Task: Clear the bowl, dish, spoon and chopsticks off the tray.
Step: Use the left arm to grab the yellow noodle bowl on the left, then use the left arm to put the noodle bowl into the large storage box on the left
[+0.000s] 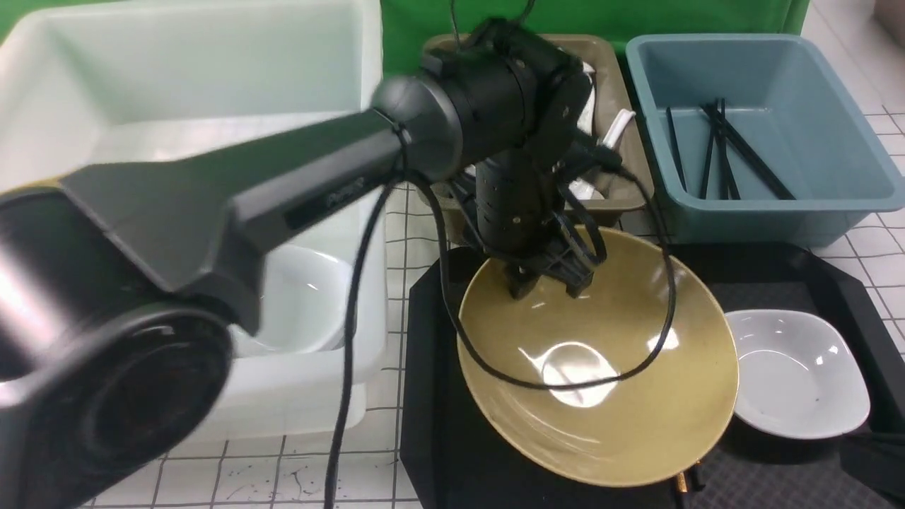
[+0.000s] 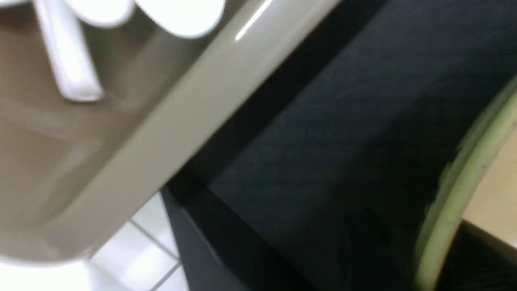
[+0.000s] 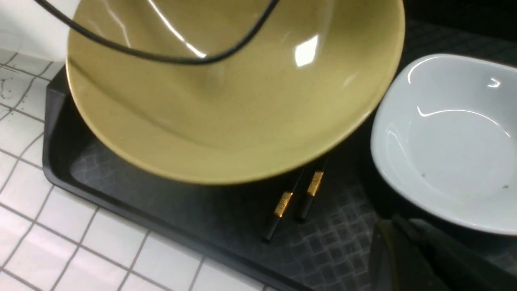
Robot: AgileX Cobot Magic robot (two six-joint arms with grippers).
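The mustard-tan bowl (image 1: 601,382) is tilted, its far rim raised over the black tray (image 1: 431,424). My left gripper (image 1: 548,283) is closing on that far rim; the rim (image 2: 452,202) shows in the left wrist view. The white dish (image 1: 799,382) is held up over the tray right of the bowl. The black chopsticks (image 3: 299,198) lie on the tray, mostly hidden under the bowl (image 3: 242,101), with their gold-banded ends poking out. My right gripper (image 3: 394,230) is shut on the dish's rim, holding it above the tray. No spoon shows on the tray.
A large white tub (image 1: 212,106) stands left of the tray with white dishware inside. An olive-brown tub (image 1: 615,92) with white spoons (image 2: 68,60) is behind the tray. A blue tub (image 1: 834,191) with black chopsticks is at the back right. White tiled tabletop surrounds them.
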